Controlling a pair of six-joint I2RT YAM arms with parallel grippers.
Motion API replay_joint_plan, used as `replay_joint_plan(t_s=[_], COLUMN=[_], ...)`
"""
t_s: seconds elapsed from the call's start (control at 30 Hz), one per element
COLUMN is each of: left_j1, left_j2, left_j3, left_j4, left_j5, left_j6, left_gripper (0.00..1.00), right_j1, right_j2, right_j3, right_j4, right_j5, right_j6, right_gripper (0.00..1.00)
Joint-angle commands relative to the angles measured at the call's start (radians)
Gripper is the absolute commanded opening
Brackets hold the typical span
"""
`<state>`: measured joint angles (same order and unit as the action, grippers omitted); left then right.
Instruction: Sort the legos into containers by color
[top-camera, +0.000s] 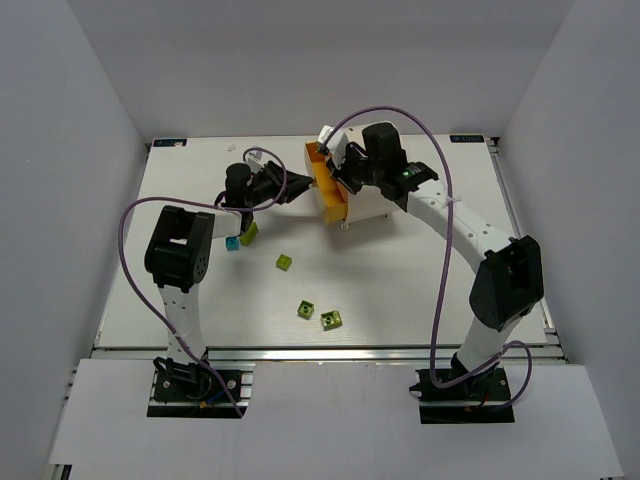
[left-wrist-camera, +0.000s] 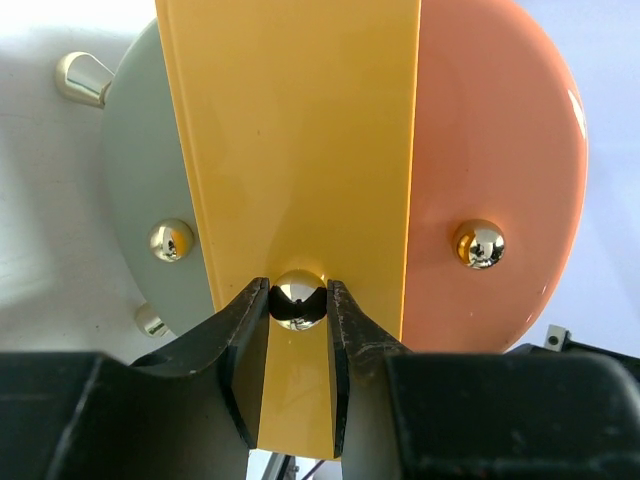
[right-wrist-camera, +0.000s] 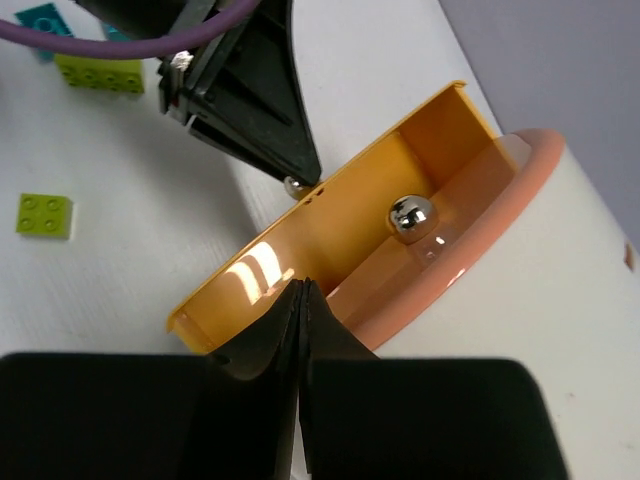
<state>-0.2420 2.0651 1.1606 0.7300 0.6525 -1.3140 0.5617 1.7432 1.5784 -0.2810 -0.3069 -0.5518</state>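
item: drum (top-camera: 372, 208), cream-white, lying on its side at the far middle of the table (top-camera: 420, 280), near the far edge, its round face turned left.
face, left wrist view: grey-green panel (left-wrist-camera: 140, 180), yellow drawer (left-wrist-camera: 300, 130), peach panel (left-wrist-camera: 500, 130), each with a brass knob. the yellow drawer stands out from the face.
left gripper (left-wrist-camera: 297, 296): jaws nearly closed, clamped on the yellow drawer's knob (left-wrist-camera: 298, 300), one finger on each side of it.
right gripper (right-wrist-camera: 300, 300): fingers drawn together with no gap showing, tip at the yellow drawer's rim. whether it pinches the drawer wall cannot be told.
legos, top view: teal brick (top-camera: 232, 243) and lime brick (top-camera: 248, 231) just beside each other under the left arm; a lime brick (top-camera: 286, 262) near them; two more green bricks (top-camera: 306, 309) (top-camera: 331, 320) side by side toward the near edge. all lie on the table, well apart from both sets of jaws and from the drum.
room: bare table surface lies between the bricks and the drum, and across the right half. grey walls (top-camera: 60, 150) close in the left, right and far sides.
views: only the left wrist shows all three panels. the right wrist and the top view show the drawer's hollow inside. only the top view shows all five bricks.
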Motion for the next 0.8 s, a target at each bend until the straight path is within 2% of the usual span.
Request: replay_joint_plan(t_s=[0.0,0.57,0.73,0.77], left_j1=[0.004,0.05,0.05,0.05], left_j2=[-0.057,-0.091,-0.099,-0.096], left_j3=[0.013,-0.018,-0.027,-0.026], left_j4=[-0.04,-0.034,-0.035,-0.035], left_j5=[0.035,0.047,0.055,0.056], left_j6=[0.035,0.036,0.038,0.039], left_gripper=[0.21,0.24,0.25,0.28], right_j1=[-0.005,-0.014,-0.014,-0.011], right_j2=[0.012,0.021,0.019,0.016], right_j3=[0.032,-0.02,-0.018,-0.017], right_j4=[0.065,0.078,0.071,0.069], right_j5=[0.192,0.27,0.25,0.214], right_j6=[0.003,-0.026,-0.028,-0.023], right_gripper=[0.0,0.0,0.0,0.0])
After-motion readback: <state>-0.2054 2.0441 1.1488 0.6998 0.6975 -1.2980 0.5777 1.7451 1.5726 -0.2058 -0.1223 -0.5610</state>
